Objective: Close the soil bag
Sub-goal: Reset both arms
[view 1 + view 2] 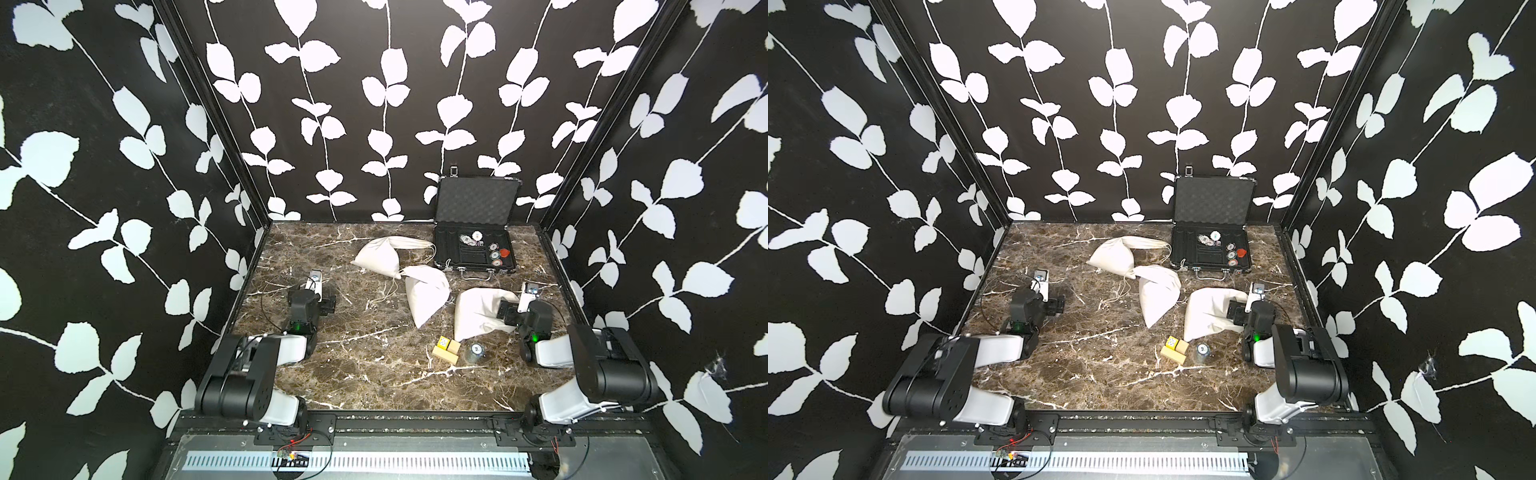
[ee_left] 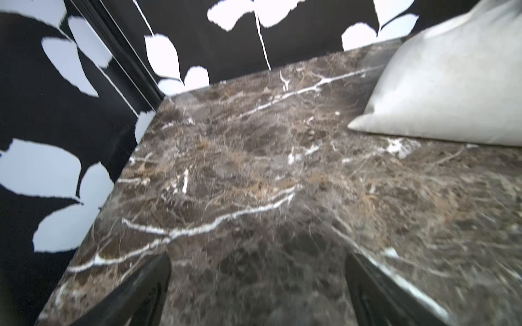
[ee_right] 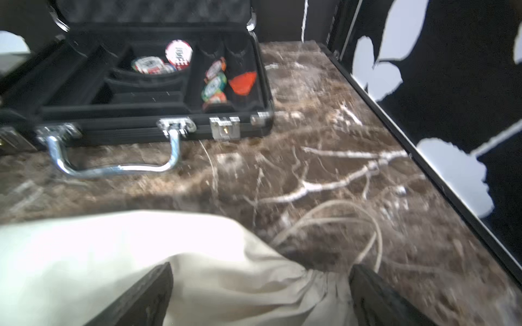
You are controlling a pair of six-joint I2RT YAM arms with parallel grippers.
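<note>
Straddling the cream cloth soil bag (image 3: 135,254) neck, right end effector (image 3: 260,268): apart; left end effector (image 2: 258,256): apart. You could snag the pale drawstring (image 3: 375,225), reopening it.

3 bags (image 1: 376,259) (image 1: 426,297) (image 1: 473,311), 1 case (image 1: 473,253), 2 wood blks (image 1: 444,355) (image 1: 454,346), 1 yel cube (image 1: 443,342), 1 jar (image 1: 476,352)

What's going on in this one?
Two robot arms are working over cloth bags on a marble table. The right gripper is open, with its fingers on either side of the neck of the nearest bag. The neck looks gathered, and its drawstring lies loose on the table. The left gripper is open over bare table, holding nothing. Two more bags and an open case lie farther back.
</note>
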